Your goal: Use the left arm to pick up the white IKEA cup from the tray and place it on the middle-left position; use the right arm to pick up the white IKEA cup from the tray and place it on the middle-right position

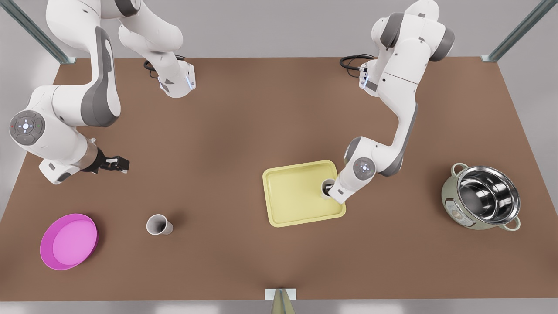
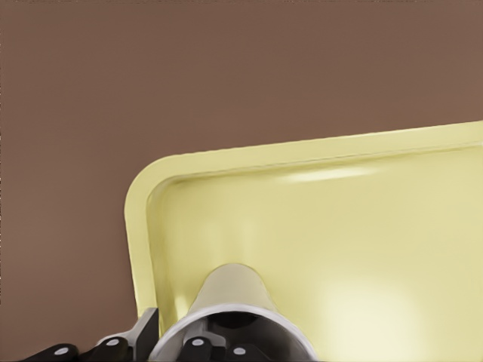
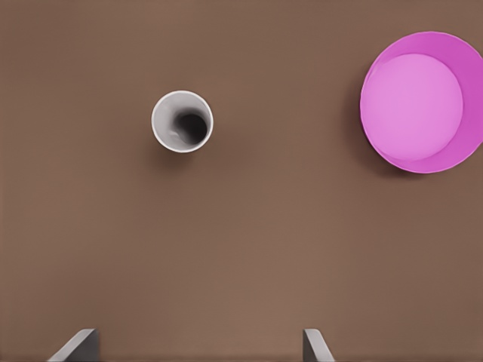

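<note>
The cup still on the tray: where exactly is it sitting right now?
In the front view the cup stands at the right edge of the yellow tray, with the left gripper down at its rim; the other cup stands on the table near the magenta dish.

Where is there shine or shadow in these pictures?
Front view: reflections gleam inside the steel pot; soft shadow beside the table's cup. Left wrist view, left gripper at the tray's cup: pale glare on the tray. Right wrist view, right gripper open: faint shadow beside the magenta dish.
</note>
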